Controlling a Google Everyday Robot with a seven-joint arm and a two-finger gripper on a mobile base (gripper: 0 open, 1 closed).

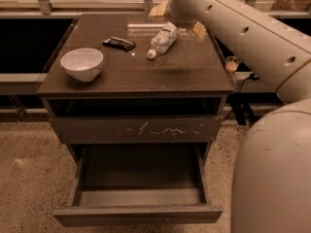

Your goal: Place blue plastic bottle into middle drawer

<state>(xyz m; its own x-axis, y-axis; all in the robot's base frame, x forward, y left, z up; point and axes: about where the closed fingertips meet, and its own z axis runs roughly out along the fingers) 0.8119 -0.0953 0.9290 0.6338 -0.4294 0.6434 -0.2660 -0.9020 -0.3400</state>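
The pincer (177, 19) hangs released over the bottle (163, 39) near the desk's (146, 76) back edge; it should straddle the bottle's middle squarely before clenching.

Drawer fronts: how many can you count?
2: the scratched drawer front, shut; the middle drawer, open below it. Lower ones may be hidden. End effector is by the blue plastic bottle.

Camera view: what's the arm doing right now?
The robot's tool is at the back of the cabinet top, right over the far end of the blue plastic bottle, which lies on its side. The middle drawer is pulled open and bare; the bottle is not in it yet. A white bowl and black packet sit nearby.
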